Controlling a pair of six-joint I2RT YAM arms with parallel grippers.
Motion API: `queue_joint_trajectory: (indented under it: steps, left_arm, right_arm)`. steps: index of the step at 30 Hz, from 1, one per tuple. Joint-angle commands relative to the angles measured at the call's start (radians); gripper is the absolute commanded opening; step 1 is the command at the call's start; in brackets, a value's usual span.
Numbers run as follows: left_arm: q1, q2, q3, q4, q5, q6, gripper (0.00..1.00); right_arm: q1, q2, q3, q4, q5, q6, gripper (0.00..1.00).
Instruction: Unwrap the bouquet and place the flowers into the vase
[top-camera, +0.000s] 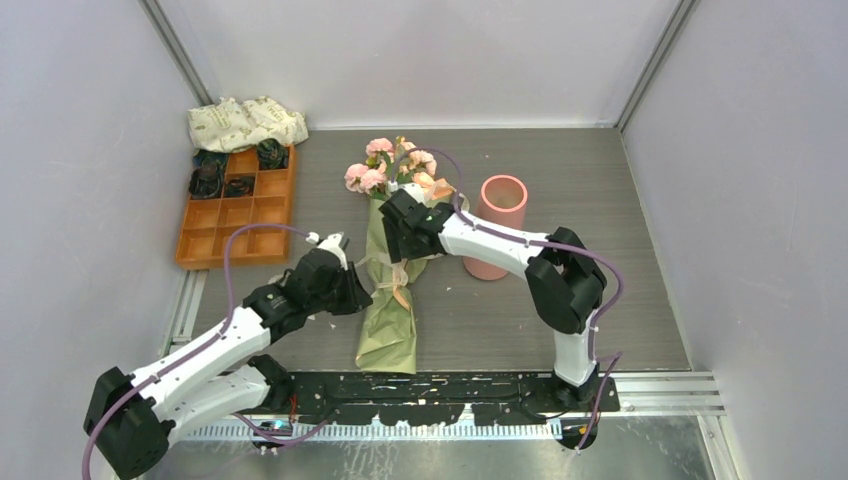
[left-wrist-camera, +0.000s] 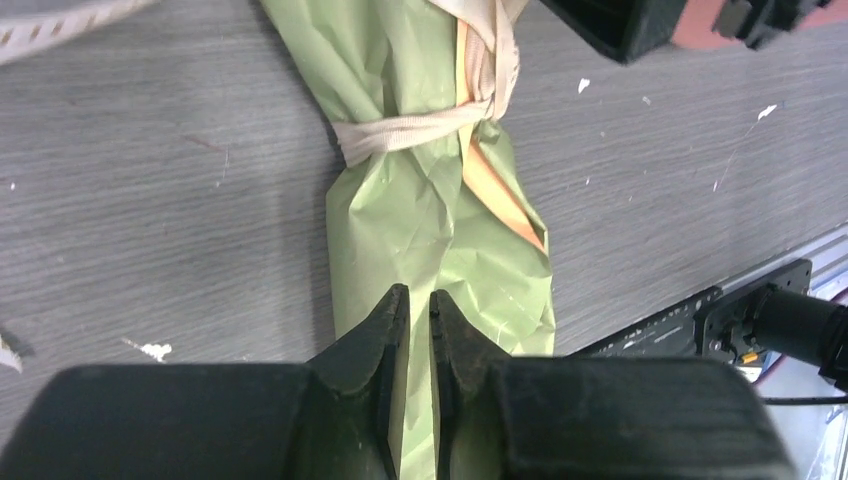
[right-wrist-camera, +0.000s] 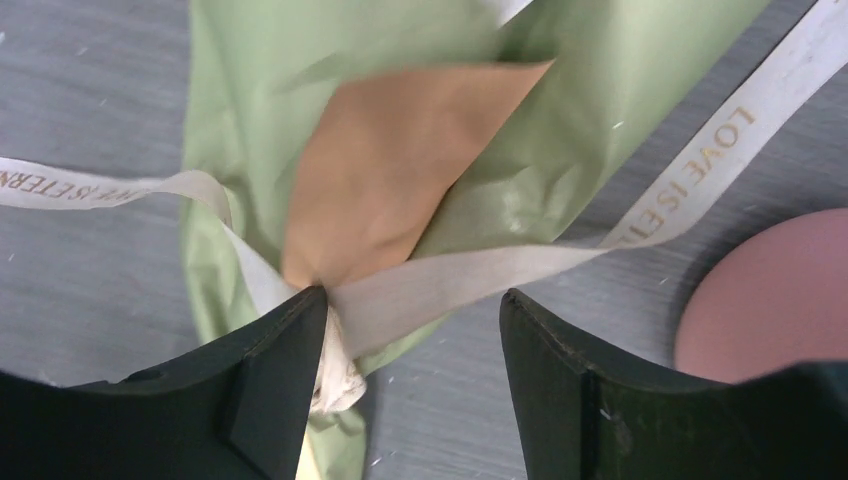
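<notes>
A: Left side first. Tray (top-camera: 215, 245) and cloth bundle (top-camera: 245, 122) sit far left, well apart from the work. They only matter if the bouquet (top-camera: 392, 300) gets dragged that way.
B: Left gripper (left-wrist-camera: 418, 300)?
A: Jaws almost together in the air above the bouquet, with green paper seen through the slit. Not a pinch, the gripper is empty.
B: Failure mode?
A: It has no paper and no stems as far as I can judge. If the other arm pulls hard, the paper tears or slips out and the whole thing slides on the table (top-camera: 620, 280).
B: Bouquet itself?
A: Lies flat mid-table between the arms, flowers (top-camera: 385, 165) pointing away from the bases. Ribbon (left-wrist-camera: 410, 135) is tied round the waist and the wrap is on.
B: Right gripper (right-wrist-camera: 415, 305)?
A: Jaws spread, straddling a ribbon tail right at the knot. One finger (right-wrist-camera: 290, 340) touches the knot. Nothing held.
B: Risk?
A: Closing there may catch the orange paper (right-wrist-camera: 400, 170) along with the ribbon, or bite the knot rather than the tail. Pulling on that tightens it instead of undoing it.
B: Vase (top-camera: 497, 225)?
A: Upright, just right of the bouquet. The right forearm passes close in front of it in the top view. A sideways pull toward that side could knock it. It's tall, so I judge it tips easily.
</notes>
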Motion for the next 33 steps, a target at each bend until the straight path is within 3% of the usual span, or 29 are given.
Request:
queue_joint_trajectory:
  steps: [1,9,19,33]
  left_arm:
    - [-0.004,0.019,0.01,0.118,-0.039,0.001,0.15]
    - [-0.004,0.172,0.09,0.16,-0.048,0.085,0.28]
    - [-0.01,0.319,0.153,0.173,-0.085,0.162,0.43]
    - [-0.01,0.451,0.192,0.209,-0.139,0.183,0.46]
  right_arm:
    - [-0.053,0.026,0.07,-0.021,0.028,-0.022,0.69]
    - [-0.085,0.012,0.066,-0.013,-0.016,-0.016,0.67]
    - [-0.084,-0.127,-0.038,0.037,-0.07,0.021,0.66]
    - [-0.071,-0.245,-0.1,0.065,-0.087,0.051,0.66]
